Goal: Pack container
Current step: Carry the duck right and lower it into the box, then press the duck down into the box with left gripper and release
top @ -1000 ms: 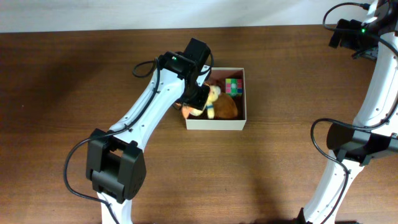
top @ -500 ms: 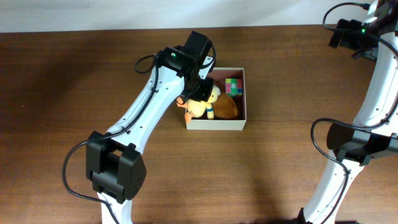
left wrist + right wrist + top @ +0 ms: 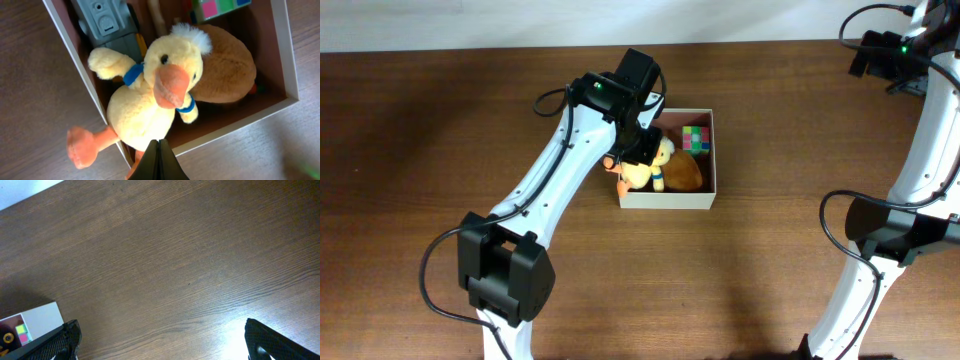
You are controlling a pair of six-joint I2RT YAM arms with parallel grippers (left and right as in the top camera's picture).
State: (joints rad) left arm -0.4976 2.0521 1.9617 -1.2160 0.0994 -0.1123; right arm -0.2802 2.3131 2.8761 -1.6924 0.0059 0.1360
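One square, white-walled container [image 3: 666,200] sits near the middle of the desk [image 3: 430,130], a little toward the far edge. It holds four toys: one yellow plush duck [image 3: 150,95], one brown plush lump [image 3: 225,65], one multicoloured cube [image 3: 696,138] and one grey plastic toy [image 3: 107,22]. The duck lies over the wall facing the desk's left edge, with one orange foot outside. The left claw [image 3: 159,159] is closed, its tips together beside the duck. The right claw [image 3: 161,325] gapes wide over the desk's far right corner.

Fuzzy plush duck [image 3: 145,107] (shiny wood table [image 3: 30,75])
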